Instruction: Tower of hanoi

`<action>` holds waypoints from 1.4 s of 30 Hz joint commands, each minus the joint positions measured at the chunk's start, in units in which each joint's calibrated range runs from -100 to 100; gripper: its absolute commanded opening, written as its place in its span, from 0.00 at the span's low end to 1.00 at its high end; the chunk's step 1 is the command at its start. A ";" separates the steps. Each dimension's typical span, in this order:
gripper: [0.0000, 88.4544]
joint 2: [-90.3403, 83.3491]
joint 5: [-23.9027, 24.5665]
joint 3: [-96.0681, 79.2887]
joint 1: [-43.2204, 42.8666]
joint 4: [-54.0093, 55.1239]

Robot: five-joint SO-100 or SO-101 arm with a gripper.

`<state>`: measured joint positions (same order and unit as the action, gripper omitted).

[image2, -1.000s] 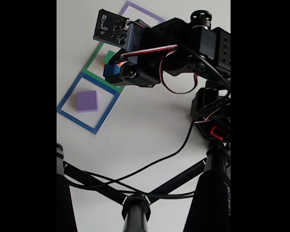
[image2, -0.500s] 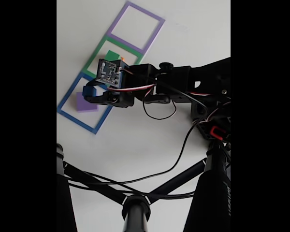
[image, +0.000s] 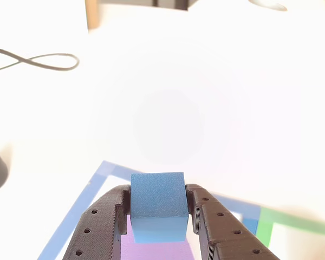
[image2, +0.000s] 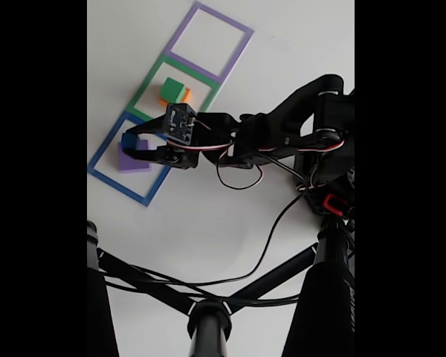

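Observation:
My gripper (image: 158, 208) is shut on the small blue cube (image: 157, 205), which hangs just above the purple block (image: 157, 251). In the fixed view the gripper (image2: 131, 142) holds the blue cube (image2: 128, 140) over the purple block (image2: 133, 161), which lies inside the blue square outline (image2: 102, 151). Whether the cube touches the purple block I cannot tell. A green block (image2: 170, 89) sits on an orange-yellow block (image2: 184, 95) inside the green square outline (image2: 146, 87).
A purple square outline (image2: 210, 42) lies beyond the green one with nothing in it. Black tripod legs (image2: 208, 312) and loose cables (image2: 267, 238) cross the near side of the white table. A black cable loop (image: 38, 60) lies at far left in the other view.
The arm has stretched out and lowered, carrying the blue cube from above the green square outline to just over the purple block in the blue one.

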<state>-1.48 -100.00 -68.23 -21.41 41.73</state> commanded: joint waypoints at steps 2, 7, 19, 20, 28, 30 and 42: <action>0.00 3.78 0.00 0.32 -0.36 7.34; 0.00 6.44 0.00 0.32 -1.22 9.93; 0.01 12.90 0.00 3.60 -1.31 14.30; 0.01 13.23 0.00 3.69 -1.41 14.38; 0.01 15.65 0.00 4.42 -0.93 15.84; 0.01 16.29 0.00 4.78 -0.74 16.32; 0.19 18.15 0.00 4.87 -0.45 19.08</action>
<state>17.26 -100.00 -64.93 -22.23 59.15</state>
